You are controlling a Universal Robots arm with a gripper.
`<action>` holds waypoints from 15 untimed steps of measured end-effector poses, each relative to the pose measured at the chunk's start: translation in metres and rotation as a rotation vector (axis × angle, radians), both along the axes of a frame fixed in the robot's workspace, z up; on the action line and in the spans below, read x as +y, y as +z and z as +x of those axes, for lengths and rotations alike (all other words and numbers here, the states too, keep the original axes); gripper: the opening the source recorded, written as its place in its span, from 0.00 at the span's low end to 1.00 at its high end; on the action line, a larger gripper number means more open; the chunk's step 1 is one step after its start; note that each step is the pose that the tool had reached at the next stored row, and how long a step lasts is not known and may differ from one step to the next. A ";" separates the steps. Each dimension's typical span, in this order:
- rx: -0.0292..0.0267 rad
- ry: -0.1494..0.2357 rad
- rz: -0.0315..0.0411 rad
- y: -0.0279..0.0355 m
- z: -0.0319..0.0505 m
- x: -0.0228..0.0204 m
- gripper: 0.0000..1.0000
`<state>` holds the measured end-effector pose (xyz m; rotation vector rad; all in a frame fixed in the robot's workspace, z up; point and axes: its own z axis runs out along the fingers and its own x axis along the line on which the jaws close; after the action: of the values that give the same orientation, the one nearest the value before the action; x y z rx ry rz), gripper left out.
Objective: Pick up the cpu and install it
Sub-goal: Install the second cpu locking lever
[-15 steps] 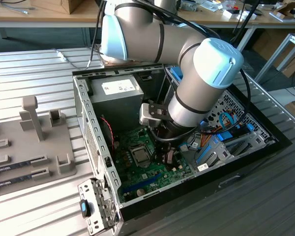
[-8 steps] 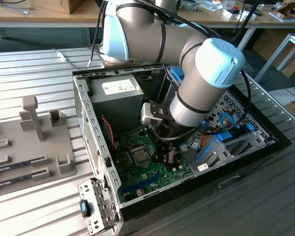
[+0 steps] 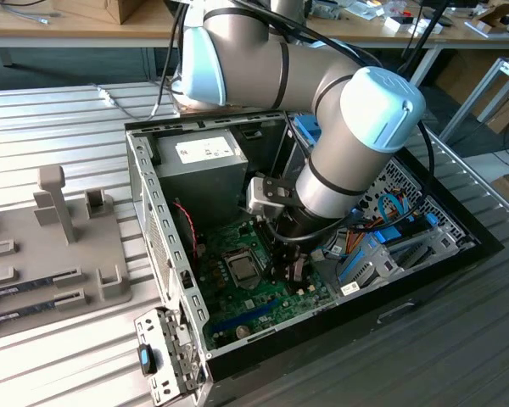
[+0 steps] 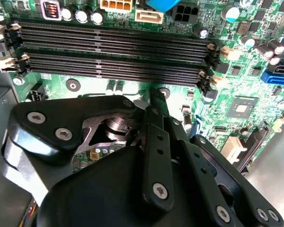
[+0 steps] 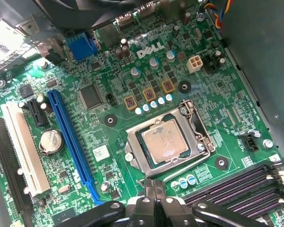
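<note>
The cpu (image 5: 164,141), a pale silvery square, lies flat in the motherboard socket with the metal socket frame (image 5: 132,163) around it. In the exterior view the cpu (image 3: 240,267) shows in the middle of the green board inside the open computer case (image 3: 144,195). My gripper (image 3: 287,270) hangs low over the board, just to the exterior view's right of the socket. In the first wrist view my gripper (image 5: 154,183) has its black fingers pressed together, holding nothing, beside the socket's edge. In the second wrist view my gripper (image 4: 156,97) points toward the memory slots (image 4: 113,52).
A grey power supply box (image 3: 205,165) fills the case's back corner. Blue and orange cables (image 3: 390,216) lie at the exterior view's right. A long blue slot (image 5: 68,142) and a white slot (image 5: 21,151) cross the board. A grey fixture (image 3: 59,246) with memory sticks stands outside the case.
</note>
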<state>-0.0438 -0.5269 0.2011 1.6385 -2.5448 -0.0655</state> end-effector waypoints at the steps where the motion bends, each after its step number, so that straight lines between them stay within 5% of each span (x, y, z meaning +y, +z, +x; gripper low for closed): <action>1: 0.0001 0.000 -0.0014 -0.0009 0.0005 0.0000 0.11; 15: 0.0000 0.000 -0.0184 -0.0059 0.0059 -0.0006 0.11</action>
<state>-0.0379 -0.5275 0.1952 1.6323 -2.5374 -0.0419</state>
